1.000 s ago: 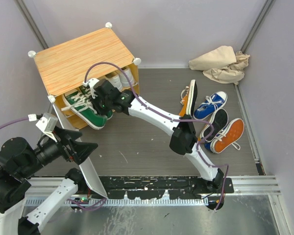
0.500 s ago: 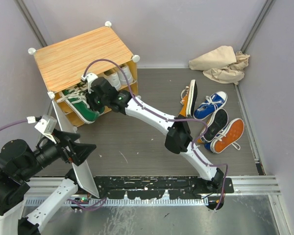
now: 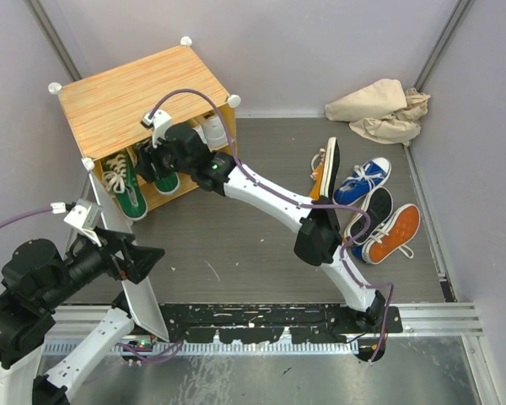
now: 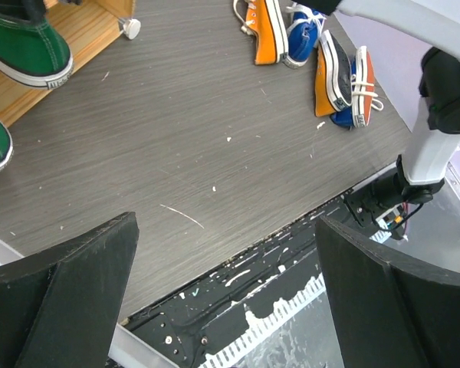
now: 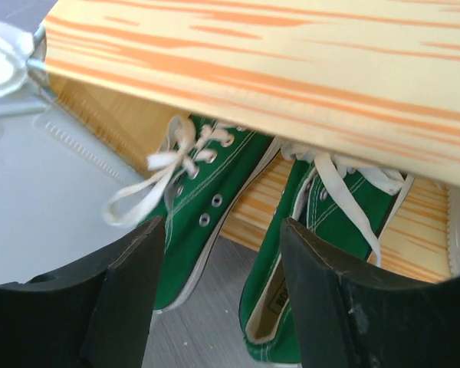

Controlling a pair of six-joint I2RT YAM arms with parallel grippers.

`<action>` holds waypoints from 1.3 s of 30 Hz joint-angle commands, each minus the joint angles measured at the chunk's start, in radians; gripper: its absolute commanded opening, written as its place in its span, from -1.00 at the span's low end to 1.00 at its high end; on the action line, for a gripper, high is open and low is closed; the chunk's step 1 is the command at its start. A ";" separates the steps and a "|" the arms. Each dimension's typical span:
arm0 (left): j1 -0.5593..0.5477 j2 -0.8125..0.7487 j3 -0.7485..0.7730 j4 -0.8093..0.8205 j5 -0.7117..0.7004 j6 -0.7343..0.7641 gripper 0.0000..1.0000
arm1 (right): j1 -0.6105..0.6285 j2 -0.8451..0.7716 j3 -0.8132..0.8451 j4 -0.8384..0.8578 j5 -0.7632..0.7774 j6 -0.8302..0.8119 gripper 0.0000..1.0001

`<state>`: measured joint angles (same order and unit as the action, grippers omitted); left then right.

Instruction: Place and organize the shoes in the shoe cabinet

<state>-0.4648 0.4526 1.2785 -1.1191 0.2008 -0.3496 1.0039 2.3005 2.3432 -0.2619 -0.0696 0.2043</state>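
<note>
Right gripper (image 5: 219,249) spread, empty, at shoe cabinet (image 3: 135,97) mouth. Green sneakers (image 5: 207,218) on bottom board, heels poking out. We'd nudge both heels in evenly, under wooden top, clear of loose laces (image 5: 149,184). Left gripper (image 4: 224,226) wide open, empty, beside door (image 3: 143,299).

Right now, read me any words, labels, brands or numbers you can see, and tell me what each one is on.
Nothing can be read clearly.
Insole print inside the green shoe, right wrist view: dark letters, blurred and partly cut off, unreadable.
Heel patch on a green shoe, left wrist view: too small to read.
</note>
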 commanded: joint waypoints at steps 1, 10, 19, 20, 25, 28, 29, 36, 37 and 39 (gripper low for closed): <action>-0.001 -0.013 0.011 -0.012 -0.051 0.010 1.00 | 0.001 -0.169 -0.096 0.090 -0.042 -0.037 0.34; -0.001 -0.001 0.063 -0.057 -0.106 -0.006 1.00 | 0.000 -0.330 -0.386 0.052 -0.008 -0.105 0.54; -0.001 -0.001 0.051 -0.027 -0.112 -0.039 0.99 | 0.001 -0.333 -0.500 0.091 -0.049 -0.106 0.53; -0.001 -0.001 0.051 -0.026 -0.112 -0.040 0.99 | 0.000 -0.327 -0.499 0.098 -0.045 -0.108 0.52; -0.001 -0.011 0.047 -0.026 -0.112 -0.038 0.99 | 0.001 -0.293 -0.498 0.161 -0.016 -0.109 0.45; 0.000 -0.016 0.045 -0.034 -0.113 -0.034 0.99 | 0.000 -0.260 -0.472 0.180 -0.014 -0.109 0.42; -0.002 -0.018 0.043 -0.038 -0.114 -0.032 0.99 | 0.000 -0.246 -0.456 0.176 -0.010 -0.111 0.39; 0.000 -0.025 0.043 -0.044 -0.118 -0.028 1.00 | 0.000 -0.168 -0.389 0.159 0.067 -0.124 -0.04; -0.001 -0.026 0.042 -0.043 -0.119 -0.027 1.00 | 0.001 -0.164 -0.386 0.162 0.081 -0.134 -0.22; -0.001 -0.025 0.041 -0.042 -0.120 -0.026 1.00 | 0.000 -0.164 -0.388 0.179 0.113 -0.150 -0.72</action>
<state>-0.4648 0.4362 1.3151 -1.1694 0.0929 -0.3782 0.9974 2.1273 1.9106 -0.1459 -0.0288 0.0837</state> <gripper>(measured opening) 0.996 0.332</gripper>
